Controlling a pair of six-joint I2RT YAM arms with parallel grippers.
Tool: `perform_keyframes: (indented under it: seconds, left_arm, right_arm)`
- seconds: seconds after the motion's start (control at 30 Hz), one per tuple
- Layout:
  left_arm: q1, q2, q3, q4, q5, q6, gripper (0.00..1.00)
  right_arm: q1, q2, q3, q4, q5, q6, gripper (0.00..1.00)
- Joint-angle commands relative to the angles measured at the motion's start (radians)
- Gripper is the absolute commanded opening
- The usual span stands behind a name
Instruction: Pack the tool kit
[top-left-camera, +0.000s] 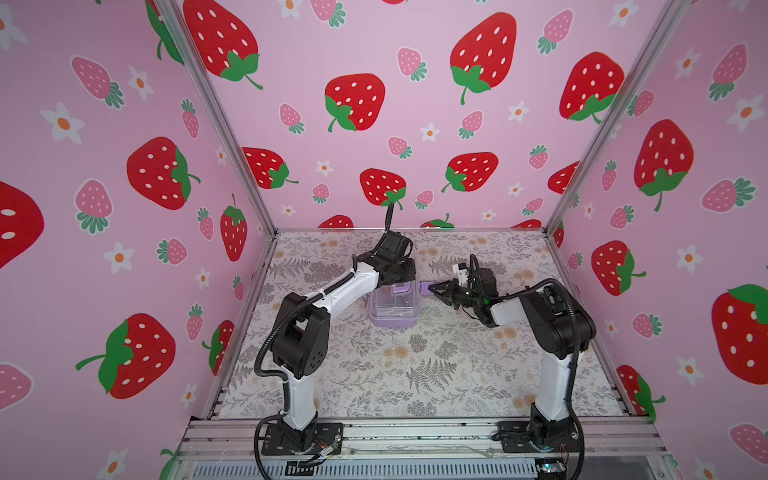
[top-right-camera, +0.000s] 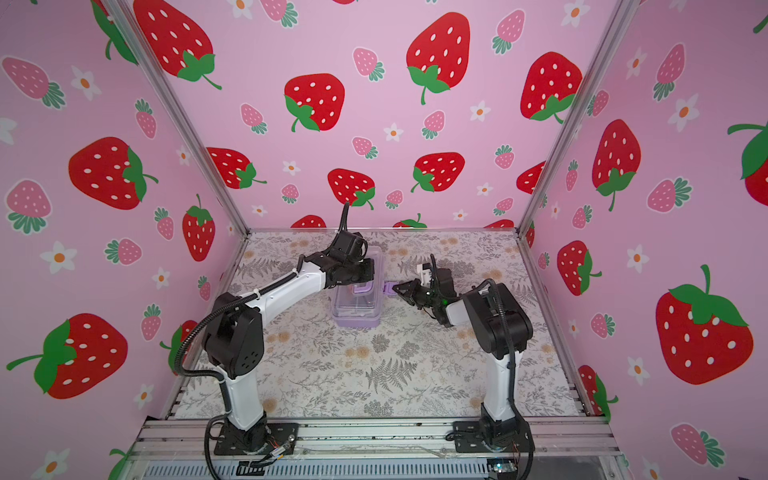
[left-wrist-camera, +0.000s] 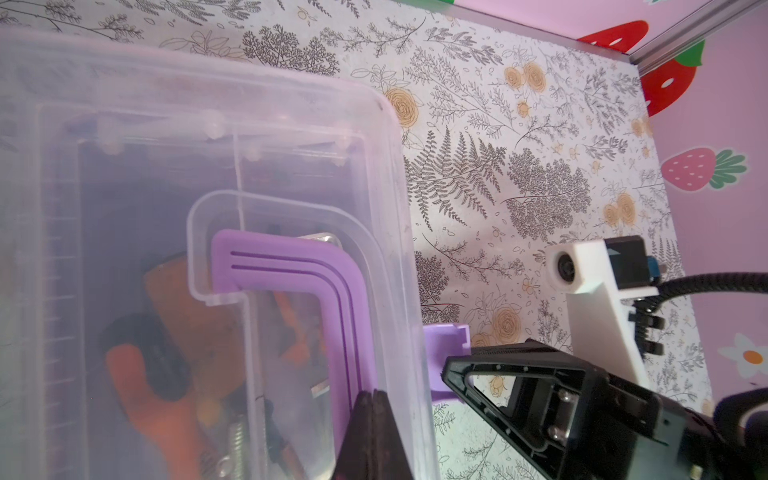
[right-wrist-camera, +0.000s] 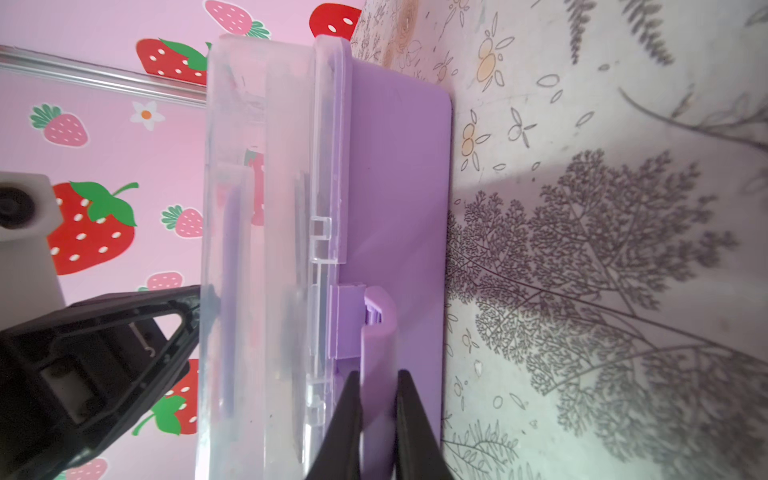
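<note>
Tool kit (top-left-camera: 392, 309) sits with its lid shut near the middle of the bench (top-left-camera: 415, 374), lilac base on the floral sheet, as I work its side latch (right-wrist-camera: 376, 328) from my remote station. My left tool (left-wrist-camera: 372, 401) has its jaws pressed together, gripping nothing, its tips resting on the clear lid (left-wrist-camera: 291, 124) just beside the purple handle (left-wrist-camera: 286, 266). My right tool (right-wrist-camera: 376, 374) stands narrow, pinching the latch flap between its fingers at the case's side.

To my mind, the step in hand is snapping that latch home. Doing it well means pressing the lid flat with the left tool while the right swings the flap up toward the lid's edge, without dragging the light case across the bench. An off-axis push could skid the case or let the flap slip free.

Only the left wrist view shows the contents through the lid: orange-handled pliers (left-wrist-camera: 166, 374) lying inside. Only the right wrist view shows the latch hinge and the seam between lid and base, which looks closed. Both top views give the overall layout, with the left arm hiding much of the lid.
</note>
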Motion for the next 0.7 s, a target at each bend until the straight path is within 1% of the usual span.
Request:
perform_keyframes:
  seconds: [0.0,0.1,0.2,0.3,0.33,0.53,0.67]
  left_arm:
    - [-0.042,0.1,-0.027,-0.164,0.069,-0.011,0.0]
    - [-0.043,0.11,-0.024,-0.166,0.069,-0.013,0.0]
    - [-0.044,0.111,-0.032,-0.169,0.069,-0.014,0.0]
    - [-0.043,0.11,-0.042,-0.172,0.065,-0.011,0.0]
    - [-0.045,0.107,-0.045,-0.172,0.063,-0.011,0.0]
    - [-0.044,0.104,-0.055,-0.181,0.06,-0.008,0.0]
    - [-0.044,0.116,-0.047,-0.183,0.065,-0.011,0.0]
  right_arm:
    - [0.037,-0.127,0.104,0.233,-0.114,-0.106,0.0]
    - [0.041,-0.115,0.077,0.33,-0.11,-0.052,0.0]
    - [0.039,-0.083,0.036,0.518,-0.099,0.071,0.0]
    - [0.033,-0.029,0.01,0.732,-0.081,0.221,0.0]
    - [0.028,-0.011,0.005,0.771,-0.071,0.256,0.0]
    - [0.005,0.02,-0.024,0.806,-0.049,0.273,0.0]
    - [-0.01,0.044,-0.006,0.885,-0.09,0.305,0.0]
